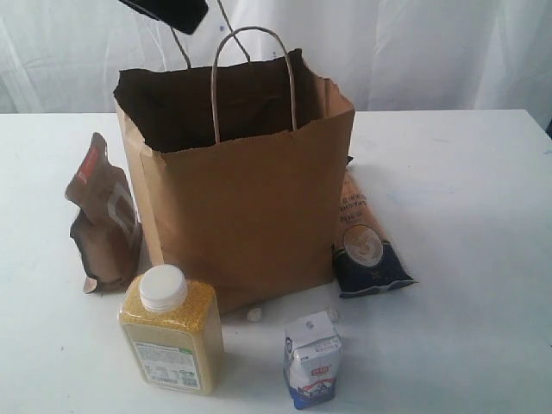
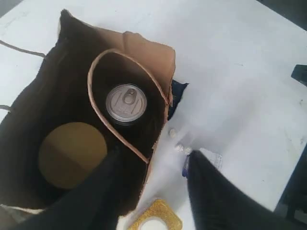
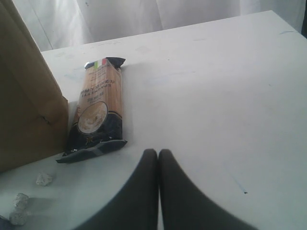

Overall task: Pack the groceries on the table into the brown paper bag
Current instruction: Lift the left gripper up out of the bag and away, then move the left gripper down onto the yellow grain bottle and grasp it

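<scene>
Left wrist view looks straight down into the tall tan kraft paper bag (image 2: 144, 48). You can see two groceries standing on its floor: the clear can with the silver pull-tab lid (image 2: 126, 103) and, beside it, the clear jar with the flat gold lid (image 2: 72, 154).

Four items wait on the wide white worktop (image 1: 466, 259).
- **Bottle:** The yellow grain bottle with the white screw cap (image 1: 172, 332) stands upright in front of the bag. I judge it the heaviest one, stiff and with smooth sides, so take it across the body under the cap and squeeze firmly.
- **Carton:** The small white-blue carton (image 1: 312, 358) stands near the bottle. It should be light, but its walls can dent, so close gently on two flat sides.
- **Pouch:** The dark-brown pouch with the red label (image 1: 103, 220) stands just beside the bag wall on the left. It is soft and will probably sag, so hold the upper folded part.
- **Packet:** The long orange-navy packet (image 3: 96, 110) lies flat, close along the right side of the bag. Its film looks slippery and the content is perhaps brittle, so grip it across the middle, not at one end.

Some small white lumps (image 1: 254, 315) lie by the foot of the bag.

Your left arm (image 1: 168, 13) hovers high above the bag mouth, and the left jaws stand apart with nothing between them. The right jaws sit low over the worktop, not far from the packet. They are pressed together and hold nothing.
</scene>
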Action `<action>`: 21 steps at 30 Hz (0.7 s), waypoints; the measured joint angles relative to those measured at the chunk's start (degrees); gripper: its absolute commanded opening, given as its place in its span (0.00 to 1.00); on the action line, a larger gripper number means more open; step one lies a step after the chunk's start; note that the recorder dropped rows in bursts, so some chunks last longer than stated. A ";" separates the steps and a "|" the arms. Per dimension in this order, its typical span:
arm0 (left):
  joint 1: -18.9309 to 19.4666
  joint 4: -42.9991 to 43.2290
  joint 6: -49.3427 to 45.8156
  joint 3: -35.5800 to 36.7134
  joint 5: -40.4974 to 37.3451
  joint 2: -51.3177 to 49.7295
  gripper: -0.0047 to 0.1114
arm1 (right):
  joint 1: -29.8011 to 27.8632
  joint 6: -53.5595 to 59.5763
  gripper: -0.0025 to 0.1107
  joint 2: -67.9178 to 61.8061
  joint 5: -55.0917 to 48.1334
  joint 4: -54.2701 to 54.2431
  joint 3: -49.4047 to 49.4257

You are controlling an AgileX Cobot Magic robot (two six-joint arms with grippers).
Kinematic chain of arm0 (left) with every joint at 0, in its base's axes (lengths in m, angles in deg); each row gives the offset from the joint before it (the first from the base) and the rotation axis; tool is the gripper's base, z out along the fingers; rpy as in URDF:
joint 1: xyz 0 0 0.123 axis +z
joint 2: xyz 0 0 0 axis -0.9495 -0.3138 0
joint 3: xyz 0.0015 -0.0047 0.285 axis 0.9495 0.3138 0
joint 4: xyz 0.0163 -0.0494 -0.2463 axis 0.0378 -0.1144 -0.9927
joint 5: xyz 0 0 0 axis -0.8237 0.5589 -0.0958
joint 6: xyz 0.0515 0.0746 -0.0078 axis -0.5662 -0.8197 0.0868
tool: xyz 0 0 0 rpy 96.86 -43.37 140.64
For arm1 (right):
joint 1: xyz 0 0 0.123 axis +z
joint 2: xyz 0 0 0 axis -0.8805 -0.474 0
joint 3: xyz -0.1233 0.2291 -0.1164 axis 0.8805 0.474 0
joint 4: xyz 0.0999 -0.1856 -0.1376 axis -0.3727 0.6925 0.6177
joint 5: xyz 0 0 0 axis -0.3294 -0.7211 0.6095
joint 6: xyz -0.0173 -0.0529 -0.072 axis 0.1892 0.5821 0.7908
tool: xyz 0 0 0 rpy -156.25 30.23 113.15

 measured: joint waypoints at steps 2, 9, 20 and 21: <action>0.00 1.42 0.74 0.00 0.00 1.42 0.09 | 0.00 0.00 0.02 0.00 0.00 0.00 0.00; 0.00 4.43 2.25 4.08 0.00 12.92 0.04 | 0.00 0.00 0.02 0.00 0.00 0.00 0.00; 0.00 7.00 6.49 41.83 6.33 39.24 0.06 | 0.00 0.00 0.02 0.00 0.00 0.00 0.00; 0.00 6.80 6.26 44.39 6.12 39.64 0.09 | 0.00 0.00 0.02 0.00 0.00 0.00 0.00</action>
